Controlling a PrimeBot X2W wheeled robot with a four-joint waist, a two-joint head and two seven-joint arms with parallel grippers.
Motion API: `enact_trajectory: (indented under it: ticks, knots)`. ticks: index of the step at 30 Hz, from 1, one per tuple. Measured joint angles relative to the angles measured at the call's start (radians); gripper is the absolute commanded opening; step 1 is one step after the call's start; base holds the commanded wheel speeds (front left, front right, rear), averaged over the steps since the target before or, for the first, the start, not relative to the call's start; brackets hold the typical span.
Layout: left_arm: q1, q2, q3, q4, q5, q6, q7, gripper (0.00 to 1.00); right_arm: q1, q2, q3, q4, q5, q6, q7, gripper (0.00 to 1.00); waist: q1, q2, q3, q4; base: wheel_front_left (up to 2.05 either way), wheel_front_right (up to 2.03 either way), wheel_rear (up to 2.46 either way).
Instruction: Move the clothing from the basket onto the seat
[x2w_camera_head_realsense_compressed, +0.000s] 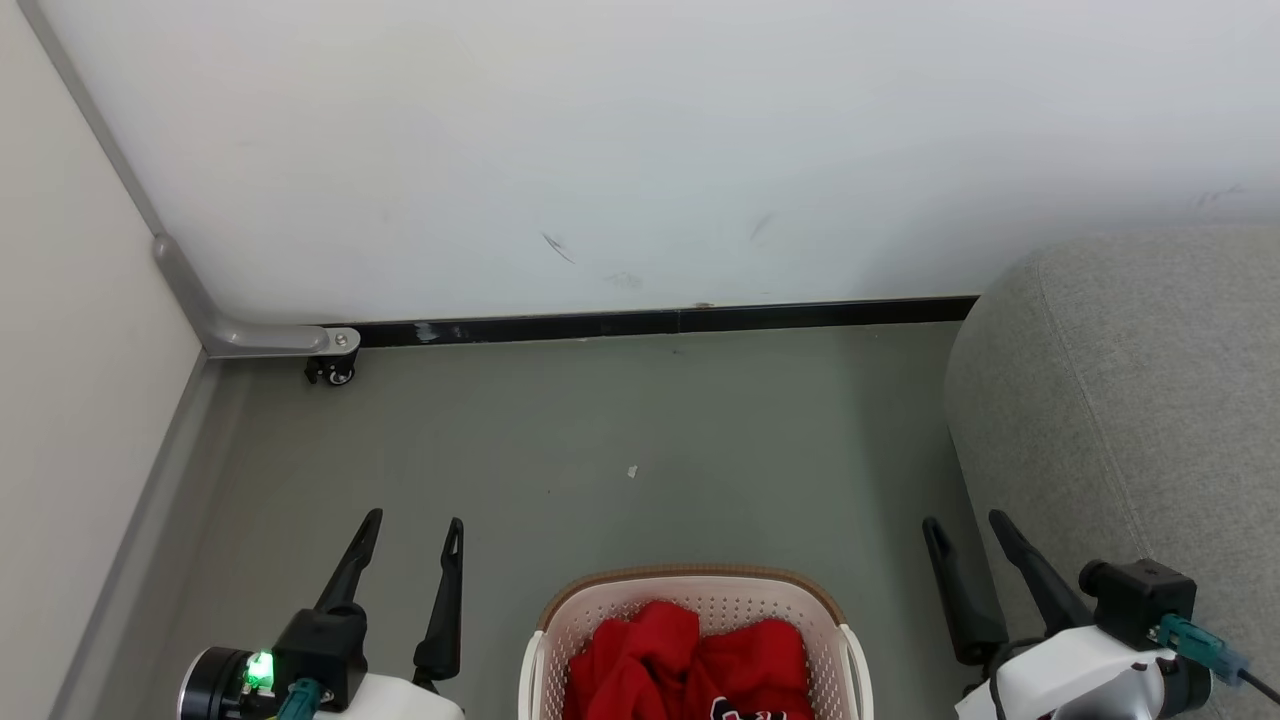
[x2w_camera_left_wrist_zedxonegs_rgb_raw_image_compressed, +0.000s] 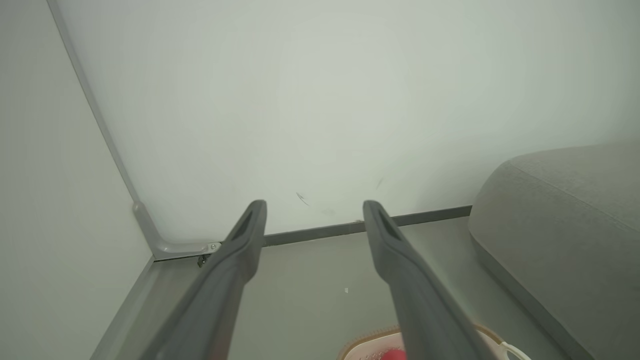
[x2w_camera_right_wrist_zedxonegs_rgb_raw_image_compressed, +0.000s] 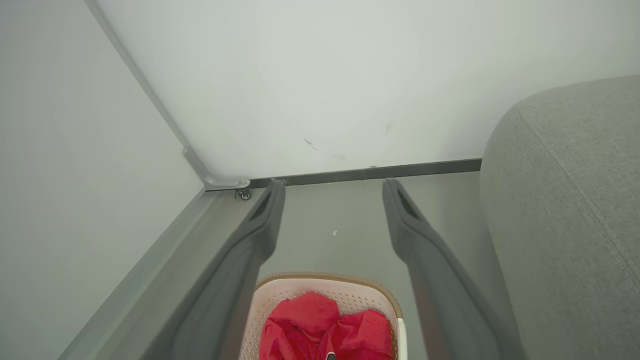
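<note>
The laundry basket (x2w_camera_head_realsense_compressed: 700, 585) stands on the floor (x2w_camera_head_realsense_compressed: 600, 440) at the near edge, its rounded far end toward the wall (x2w_camera_head_realsense_compressed: 600, 150); its near part is cut off, so its long axis cannot be told; red clothing (x2w_camera_head_realsense_compressed: 690, 655) lies bunched inside it; left of the basket the left gripper (x2w_camera_head_realsense_compressed: 415, 520) hangs empty, fingers spread wide, pointing wallward; right of the basket the right gripper (x2w_camera_head_realsense_compressed: 963, 520) likewise, fingers apart; further right rises the grey sofa (x2w_camera_head_realsense_compressed: 1130, 400); beyond the basket runs a black skirting (x2w_camera_head_realsense_compressed: 650, 323).

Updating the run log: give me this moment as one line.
stage: pre-grasp | clothing: in basket | seat: right of basket | left tool: open, empty | right tool: open, empty
</note>
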Motion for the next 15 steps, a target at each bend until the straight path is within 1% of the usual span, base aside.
enact_trajectory:
  ticks: [9, 10, 15]
  knots:
    - [0.005, 0.001, -0.008, 0.007, 0.127, 0.047, -0.035, 1.00, 0.018, -0.002, 0.010, -0.020, -0.124, 0.000, -0.028, 1.00, -0.0001, 0.0000, -0.001, 0.001, 0.00, 0.00, 0.00]
    - [0.005, 0.001, -0.008, 0.008, 0.137, 0.047, -0.035, 1.00, 0.019, -0.002, 0.010, -0.020, -0.130, 0.000, -0.028, 1.00, -0.0001, 0.0000, -0.001, 0.001, 0.00, 0.00, 0.00]
    - [0.005, 0.001, -0.002, 0.013, 0.137, 0.056, -0.038, 1.00, 0.019, -0.003, 0.000, -0.021, -0.130, 0.000, -0.029, 1.00, -0.0001, 0.0000, -0.002, 0.000, 0.00, 0.00, 0.00]
